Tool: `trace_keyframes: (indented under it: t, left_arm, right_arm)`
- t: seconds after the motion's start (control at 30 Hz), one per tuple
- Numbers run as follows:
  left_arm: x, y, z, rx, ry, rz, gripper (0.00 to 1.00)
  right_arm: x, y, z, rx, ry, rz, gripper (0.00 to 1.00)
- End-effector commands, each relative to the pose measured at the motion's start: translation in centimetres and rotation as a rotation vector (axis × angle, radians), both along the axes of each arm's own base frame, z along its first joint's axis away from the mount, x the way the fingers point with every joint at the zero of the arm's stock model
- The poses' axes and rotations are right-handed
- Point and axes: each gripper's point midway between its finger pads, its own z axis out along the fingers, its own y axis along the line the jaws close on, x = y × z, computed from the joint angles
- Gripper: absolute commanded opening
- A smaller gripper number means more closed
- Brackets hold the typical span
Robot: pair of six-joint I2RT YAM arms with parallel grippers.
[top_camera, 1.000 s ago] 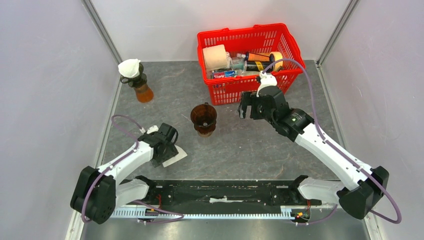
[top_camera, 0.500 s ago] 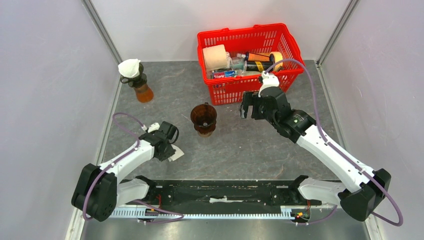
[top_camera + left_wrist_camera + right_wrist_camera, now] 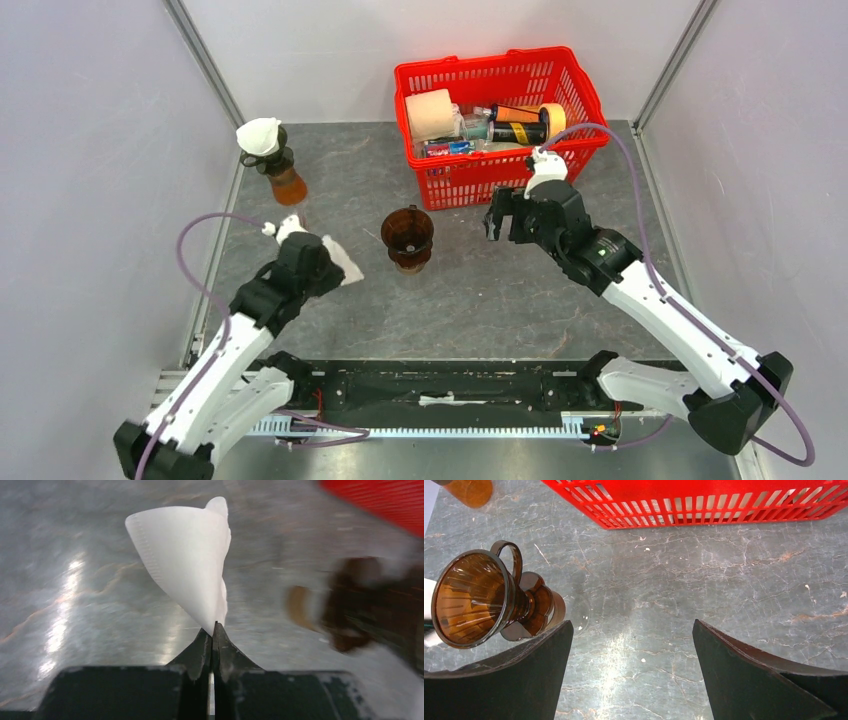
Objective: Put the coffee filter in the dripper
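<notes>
A white paper coffee filter (image 3: pixel 187 560) hangs pinched by its tip in my left gripper (image 3: pixel 214 627), which is shut on it and lifted off the table. From above, the filter (image 3: pixel 340 262) sticks out of the left gripper (image 3: pixel 325 268) just left of the dripper. The brown translucent dripper (image 3: pixel 407 237) stands upright mid-table with its mouth up, and shows blurred in the left wrist view (image 3: pixel 370 605). My right gripper (image 3: pixel 493 221) hovers open to the right of the dripper (image 3: pixel 474 600), with nothing between its fingers (image 3: pixel 744 670).
A red basket (image 3: pixel 500 160) of assorted items stands at the back, just beyond the right gripper. At the back left a brown carafe (image 3: pixel 283 180) carries a second dripper with a white filter (image 3: pixel 260 135) in it. Walls close in on both sides.
My left gripper shut on the filter that lay flat on the table, lifted it, and moved forward toward the dripper. The right arm barely shifted.
</notes>
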Motion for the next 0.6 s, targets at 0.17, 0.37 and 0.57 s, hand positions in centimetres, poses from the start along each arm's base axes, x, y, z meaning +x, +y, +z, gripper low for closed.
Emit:
trace_keyframes:
  t: [0.17, 0.37, 0.57]
  left_arm:
    - [-5.0, -12.0, 21.1, -0.481, -0.627, -0.852, 0.02]
    - [-9.2, -16.0, 24.1, -0.652, -0.749, -1.271, 0.02]
    - [-11.2, -19.3, 22.5, -0.649, -0.781, -1.571, 0.02]
  right_arm:
    - [-2.4, 0.4, 2.8, 0.126, -0.102, 0.102, 0.97]
    - [-6.6, 3.0, 4.5, 0.220, -0.131, 0.379, 0.97]
    - [-11.1, 4.6, 5.6, 0.321, -0.147, 0.612, 0.97]
